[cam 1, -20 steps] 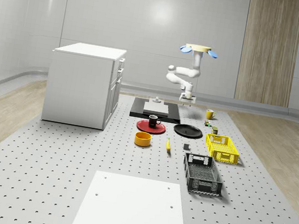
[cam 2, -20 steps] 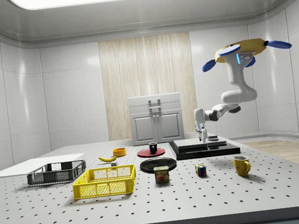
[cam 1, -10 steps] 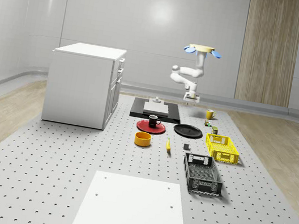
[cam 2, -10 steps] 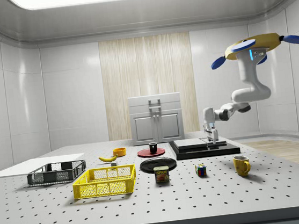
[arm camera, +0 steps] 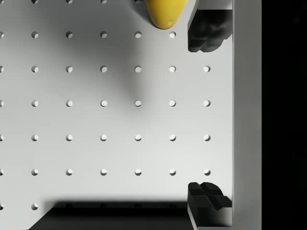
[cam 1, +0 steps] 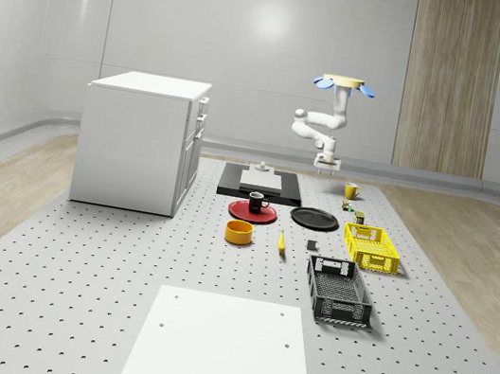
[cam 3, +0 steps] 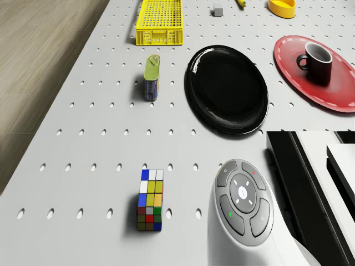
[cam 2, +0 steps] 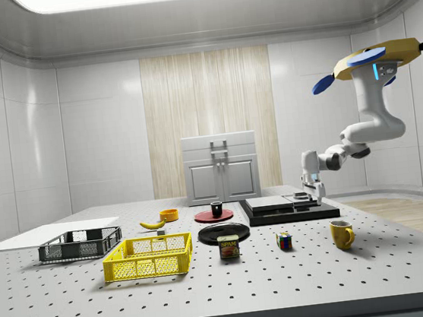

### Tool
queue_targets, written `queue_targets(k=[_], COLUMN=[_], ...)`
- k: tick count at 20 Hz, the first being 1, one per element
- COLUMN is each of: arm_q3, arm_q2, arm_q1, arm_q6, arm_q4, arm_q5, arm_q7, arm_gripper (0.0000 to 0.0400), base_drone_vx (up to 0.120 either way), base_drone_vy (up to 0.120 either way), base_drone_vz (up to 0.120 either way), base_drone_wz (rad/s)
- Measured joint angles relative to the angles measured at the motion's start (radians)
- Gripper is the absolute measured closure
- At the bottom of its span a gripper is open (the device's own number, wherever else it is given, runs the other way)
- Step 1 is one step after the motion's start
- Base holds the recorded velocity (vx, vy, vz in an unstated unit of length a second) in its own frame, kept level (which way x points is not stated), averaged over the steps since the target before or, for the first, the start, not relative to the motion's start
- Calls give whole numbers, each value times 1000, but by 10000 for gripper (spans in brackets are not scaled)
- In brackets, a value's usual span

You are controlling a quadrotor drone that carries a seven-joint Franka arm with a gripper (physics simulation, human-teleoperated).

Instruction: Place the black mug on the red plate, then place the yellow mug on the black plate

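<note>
Black mug (cam 1: 258,202): dark, handled, upright on the red plate (cam 1: 252,212), which bears a pale dashed ring near its rim. Yellow mug (cam 2: 342,234): glossy, handle visible, standing on the perforated tabletop (cam 1: 104,259) at the side view's right, well apart from the black plate (cam 3: 227,88), which lies bare beside the red one.

Drone (cam 2: 383,58) hovers high at the side view's right, beyond the black slab (cam 2: 288,209); the arm bends down so that the pincer (cam 2: 313,190) hangs above the tabletop beside the slab. In the wrist view its dark fingers (arm camera: 206,29) stand wide apart, holding nothing, over bare tabletop.

Containers: yellow crate (cam 1: 371,247) and black crate (cam 1: 338,289), both empty. Orange bowl (cam 1: 238,232), banana (cam 2: 152,224), tin can (cam 3: 152,77) and colour cube (cam 3: 150,199) stand loose.

Room: white cabinet (cam 1: 141,140), pale walls, wood panel, wood floor strips.
</note>
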Motion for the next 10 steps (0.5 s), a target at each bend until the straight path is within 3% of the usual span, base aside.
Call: queue_targets(k=[7, 10], arm_q3=[0, 0], arm_q2=[1, 1], arm_q1=[0, 1], arm_q6=[-1, -1], arm_q4=[0, 0], arm_q5=[0, 0], arm_q7=[0, 0], arm_gripper=[0, 0], base_drone_vx=[-120, -13], base_drone_vy=[120, 120], base_drone_vz=[0, 0], base_drone_wz=[0, 0])
